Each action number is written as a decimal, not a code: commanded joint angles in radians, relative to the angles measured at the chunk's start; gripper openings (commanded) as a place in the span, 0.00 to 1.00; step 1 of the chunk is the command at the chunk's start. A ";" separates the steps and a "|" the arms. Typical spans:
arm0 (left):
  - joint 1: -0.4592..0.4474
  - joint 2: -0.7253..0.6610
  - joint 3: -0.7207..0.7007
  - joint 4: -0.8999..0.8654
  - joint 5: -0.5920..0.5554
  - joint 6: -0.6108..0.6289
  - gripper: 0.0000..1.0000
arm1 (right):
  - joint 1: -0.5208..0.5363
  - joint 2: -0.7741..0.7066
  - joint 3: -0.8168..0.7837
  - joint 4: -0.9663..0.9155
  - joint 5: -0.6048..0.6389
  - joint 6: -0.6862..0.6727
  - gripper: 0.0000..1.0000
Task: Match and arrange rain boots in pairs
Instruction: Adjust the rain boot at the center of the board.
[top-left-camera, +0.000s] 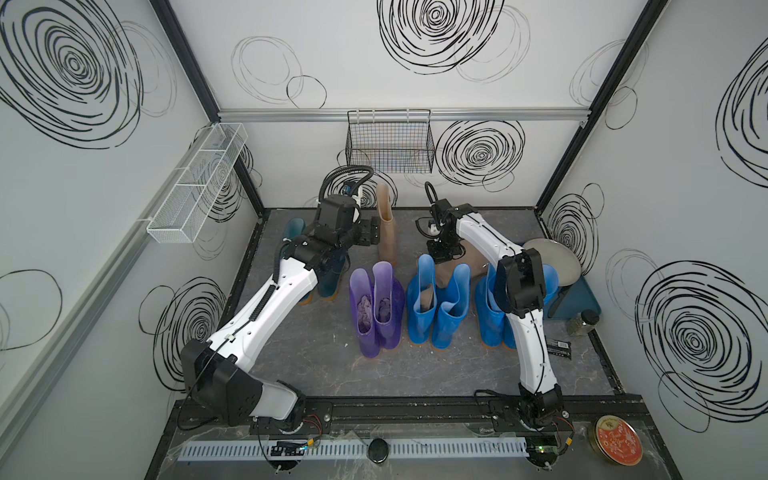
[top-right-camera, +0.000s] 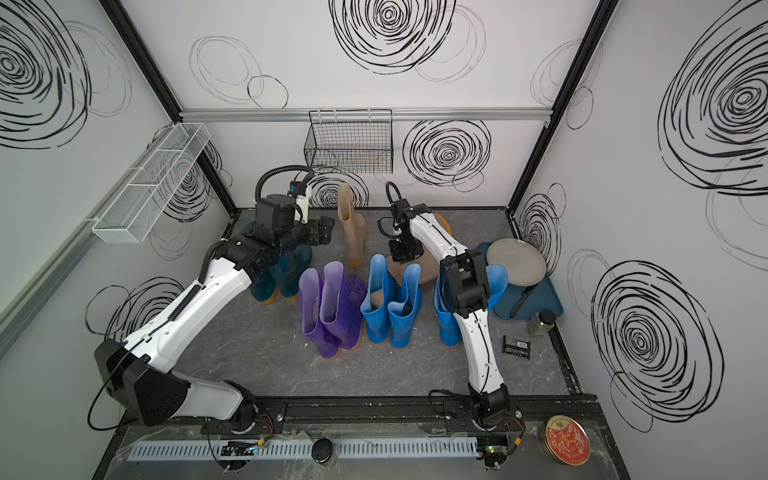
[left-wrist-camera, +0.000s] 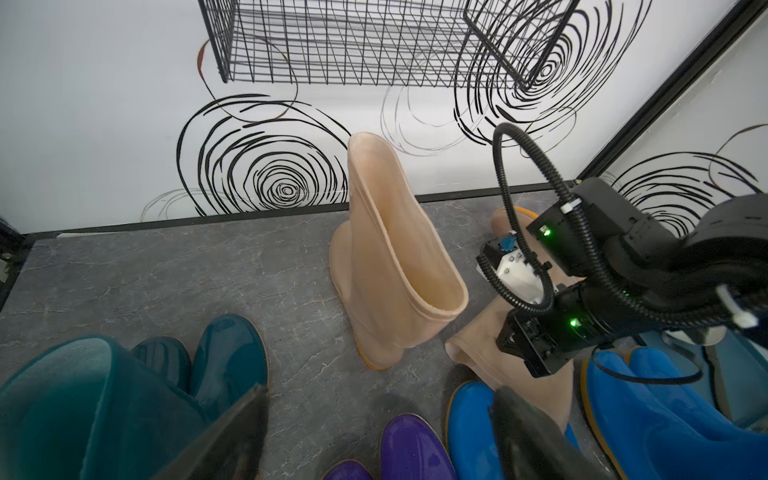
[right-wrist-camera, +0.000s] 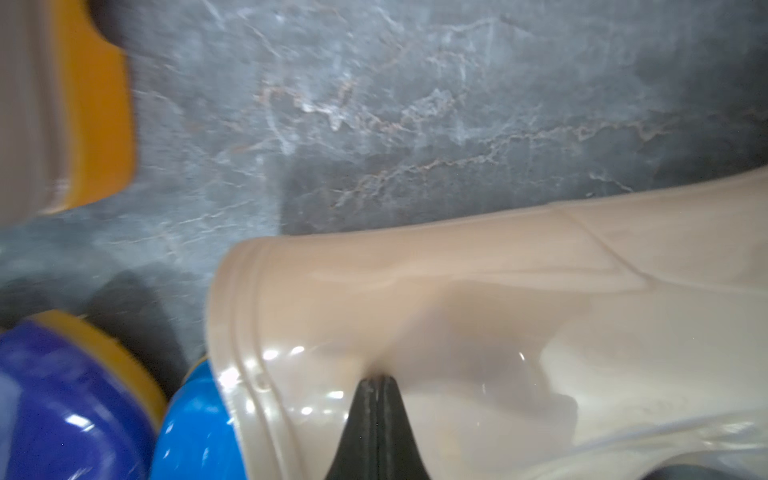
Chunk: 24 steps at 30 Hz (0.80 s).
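Right pincer (right-wrist-camera: 376, 388) shut and empty over fallen tan boot (right-wrist-camera: 457, 299) near cuff, likely to stand it beside upright tan boot (left-wrist-camera: 395, 257); left pincer (top-left-camera: 374, 232) wide, empty.

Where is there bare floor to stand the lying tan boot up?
Widest: tabletop in front of the purple boots and blue boots. Also behind the teal boots, beside the upright tan boot. Tight: by the lying tan boot under the right claw. Crowded: around the tray.
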 joint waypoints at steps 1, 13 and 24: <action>0.005 -0.038 -0.012 0.058 0.012 -0.006 0.87 | 0.003 -0.071 0.018 -0.050 -0.074 0.000 0.48; 0.012 -0.067 -0.063 0.085 0.021 -0.010 0.87 | 0.071 -0.049 -0.085 -0.116 0.060 -0.007 0.99; 0.016 -0.074 -0.066 0.090 0.024 -0.012 0.87 | 0.051 -0.075 -0.089 -0.070 0.188 0.018 0.10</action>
